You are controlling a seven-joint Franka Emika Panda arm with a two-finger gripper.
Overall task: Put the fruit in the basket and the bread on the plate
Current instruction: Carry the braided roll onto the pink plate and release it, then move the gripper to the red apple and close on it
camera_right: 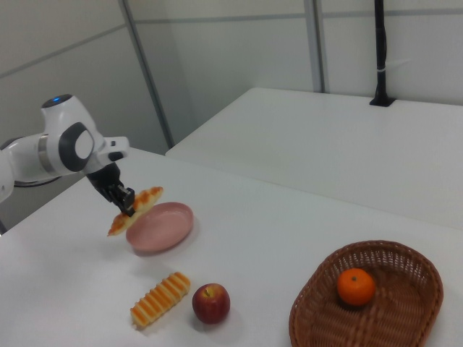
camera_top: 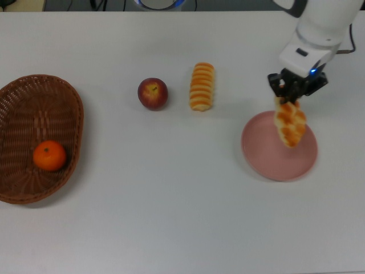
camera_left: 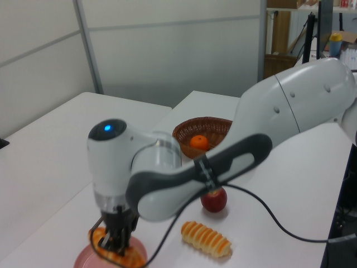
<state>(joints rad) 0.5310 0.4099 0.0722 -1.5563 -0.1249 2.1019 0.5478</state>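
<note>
In the top view, the arm is cut off at the upper right corner, so only its last link and the gripper show. The claw is closed narrowly around the middle of the braided pastry, which hangs over the pink plate; whether it touches the plate cannot be told here. The ridged roll lies just beside the apple on the white table, and the mandarin sits inside the wicker basket at the top view's left.

In the left view, the arm's bulk hides much of the basket and part of the apple. The plate is cut off by the bottom edge, with the gripper pinching the pastry right above it.

In the right view, the pastry is tilted, lifted clear of the table, its upper end over the plate, clamped by the gripper.
</note>
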